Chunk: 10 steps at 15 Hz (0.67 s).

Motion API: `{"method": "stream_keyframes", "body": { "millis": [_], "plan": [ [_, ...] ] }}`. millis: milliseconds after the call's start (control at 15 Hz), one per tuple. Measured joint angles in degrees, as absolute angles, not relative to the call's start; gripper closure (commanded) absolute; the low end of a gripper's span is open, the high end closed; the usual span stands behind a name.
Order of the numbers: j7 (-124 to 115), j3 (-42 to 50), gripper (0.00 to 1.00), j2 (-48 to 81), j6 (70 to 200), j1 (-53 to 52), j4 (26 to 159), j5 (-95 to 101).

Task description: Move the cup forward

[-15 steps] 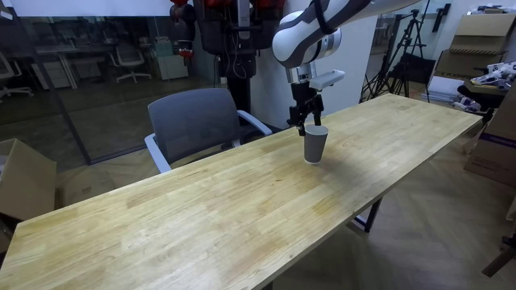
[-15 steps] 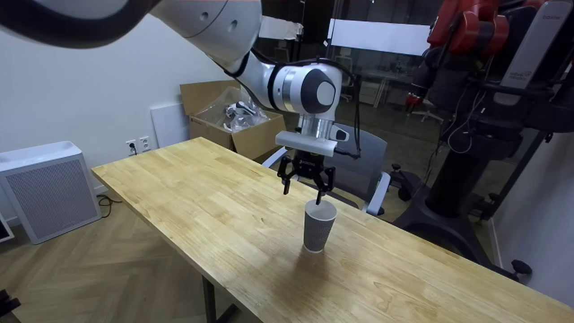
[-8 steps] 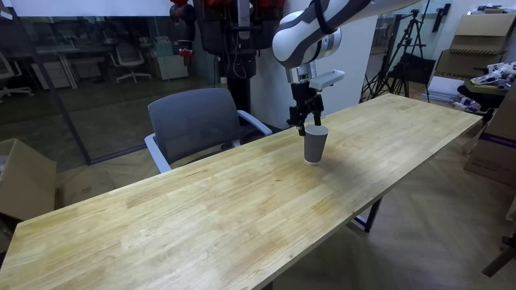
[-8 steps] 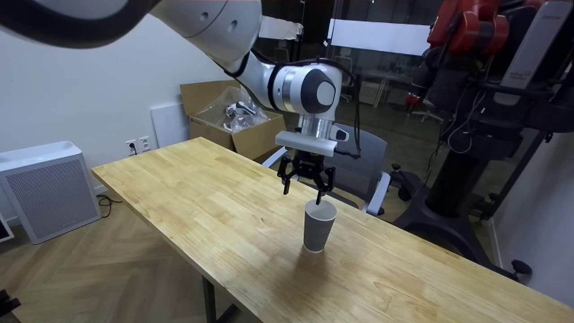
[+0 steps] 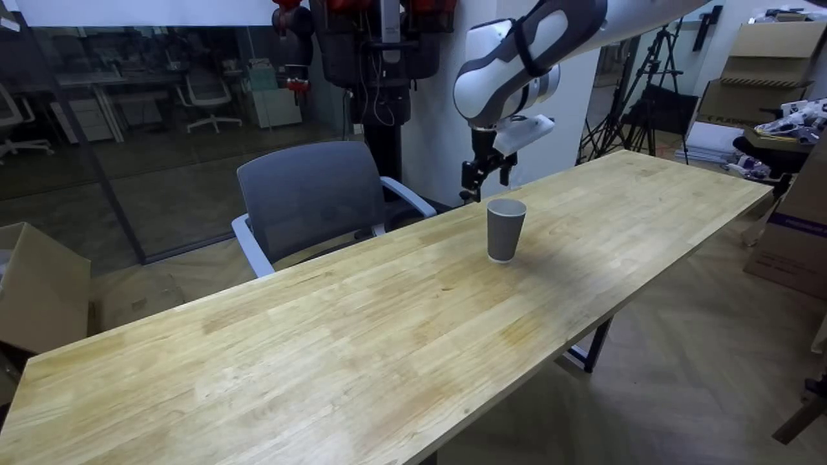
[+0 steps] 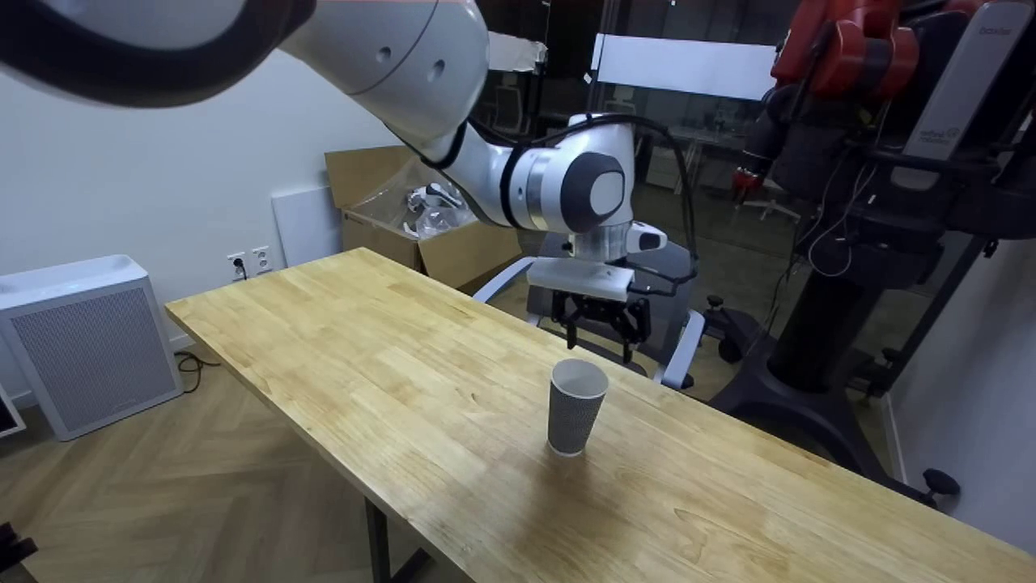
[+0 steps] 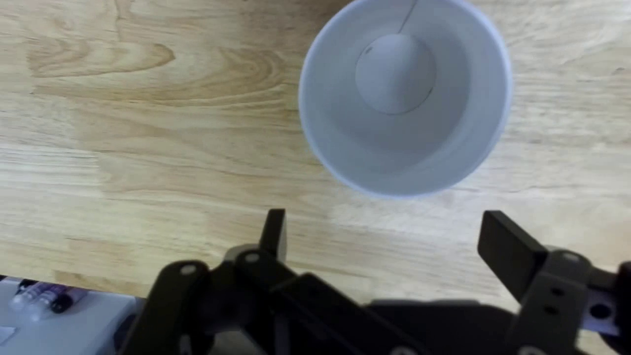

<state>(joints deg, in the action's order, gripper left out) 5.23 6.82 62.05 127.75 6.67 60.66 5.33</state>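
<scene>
Pincer (image 7: pixel 384 219) wide, nothing held, hangs near cup (image 6: pixel 575 417), backing away from it; cup upright on tabletop (image 6: pixel 405 356).

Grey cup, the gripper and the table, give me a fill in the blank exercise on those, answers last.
The cup stands with its open end facing ____.
The gripper is not shut but ____.
Touching or apart: the gripper and cup are ____.
The table shows the grain of ____.
Missing words: up; open; apart; wood.
</scene>
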Motion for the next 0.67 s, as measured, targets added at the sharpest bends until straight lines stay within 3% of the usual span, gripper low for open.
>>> {"method": "stream_keyframes", "body": {
  "millis": [667],
  "plan": [
    [4.79,6.23,0.0,61.27,134.19,7.91,64.08,4.69]
  ]
}}
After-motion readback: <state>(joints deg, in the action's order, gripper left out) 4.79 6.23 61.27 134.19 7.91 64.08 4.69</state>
